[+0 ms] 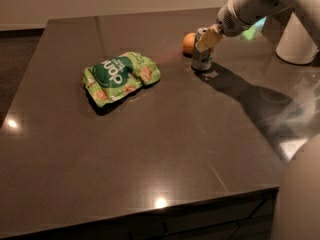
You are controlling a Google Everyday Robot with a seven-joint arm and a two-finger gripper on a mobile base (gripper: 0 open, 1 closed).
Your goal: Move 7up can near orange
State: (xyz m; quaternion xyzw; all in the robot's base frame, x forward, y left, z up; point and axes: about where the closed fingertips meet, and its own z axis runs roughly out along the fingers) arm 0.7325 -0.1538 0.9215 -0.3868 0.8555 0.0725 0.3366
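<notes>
The 7up can (201, 60) stands upright on the dark table (165, 149) right of centre, toward the back. The orange (188, 43) lies just behind and to the left of it, very close or touching. My gripper (205, 41) reaches in from the upper right and sits at the can's upper part, covering some of its top. The can's base rests on the table.
A green snack bag (121, 76) lies left of centre on the table. A white rounded object (299, 39) stands at the far right behind my arm. My robot's white body (300, 199) fills the lower right corner. The table's front edge runs along the bottom.
</notes>
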